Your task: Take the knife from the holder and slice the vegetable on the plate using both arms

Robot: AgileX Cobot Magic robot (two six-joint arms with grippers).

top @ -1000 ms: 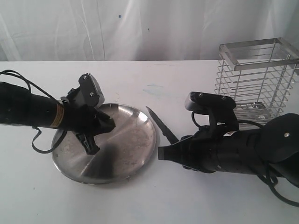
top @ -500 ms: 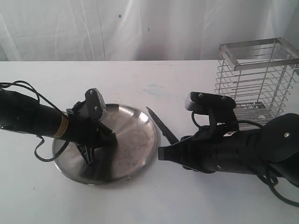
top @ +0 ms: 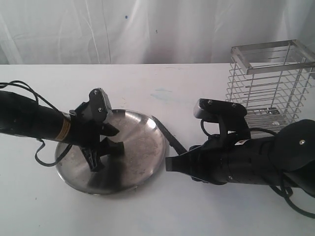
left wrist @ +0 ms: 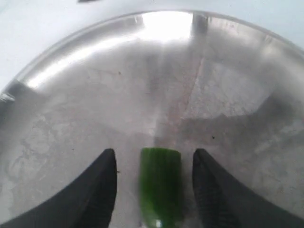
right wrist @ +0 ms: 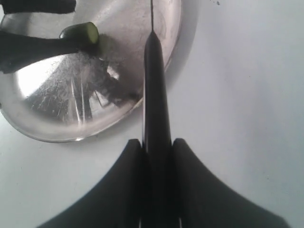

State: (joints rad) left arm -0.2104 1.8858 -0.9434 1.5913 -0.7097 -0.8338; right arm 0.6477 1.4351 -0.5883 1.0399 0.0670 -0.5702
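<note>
The vegetable (left wrist: 160, 185), a short dark green chunk, lies on the steel plate (left wrist: 142, 85). My left gripper (left wrist: 154, 161) is open and straddles it, with a gap on each side between the chunk and the fingers (left wrist: 102, 187). In the exterior view the left gripper (top: 109, 140) hangs low over the plate (top: 142, 147) and hides the chunk. My right gripper (right wrist: 157, 145) is shut on the black handle of the knife (right wrist: 154, 85). The blade (top: 167, 133) points toward the plate's right rim. The right wrist view also shows the vegetable (right wrist: 80, 32) with its pale cut end.
The chrome wire holder (top: 270, 83) stands at the back right on the white table, behind the right arm. A black cable (top: 44, 152) loops under the left arm beside the plate. A white curtain backs the table.
The left gripper has settled lower over the plate and its fingers have spread apart around the vegetable. The right arm has shifted slightly left, bringing the knife closer to the plate's rim.
</note>
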